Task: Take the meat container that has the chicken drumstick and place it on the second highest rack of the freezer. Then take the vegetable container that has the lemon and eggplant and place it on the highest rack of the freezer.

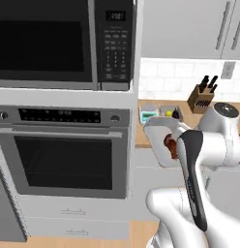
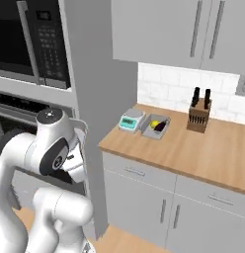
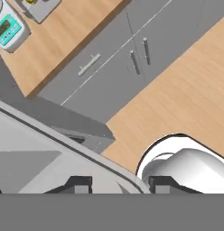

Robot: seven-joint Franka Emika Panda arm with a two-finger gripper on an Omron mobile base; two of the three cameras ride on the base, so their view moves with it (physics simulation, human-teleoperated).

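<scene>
The meat container (image 1: 158, 131), a white tray, hangs in the air in front of the counter's end with the reddish-brown chicken drumstick (image 1: 169, 144) in it. In the hand view my gripper (image 3: 120, 185) is shut on the rim of the meat container (image 3: 37, 155), which spreads out to the lower left. The vegetable container (image 2: 157, 126) stands on the wooden counter (image 2: 203, 148) with the yellow lemon (image 2: 154, 124) and the dark eggplant (image 2: 161, 126) inside. The same vegetable container (image 1: 170, 113) sits beside the scale in the left base view. The freezer is out of view.
A black microwave (image 1: 49, 41) sits above a black oven (image 1: 68, 155) at the left. A teal-faced kitchen scale (image 2: 131, 120) and a knife block (image 2: 198, 116) stand on the counter. Grey cabinets (image 3: 114, 58) lie below it, and wood floor (image 3: 186, 90) spreads in front.
</scene>
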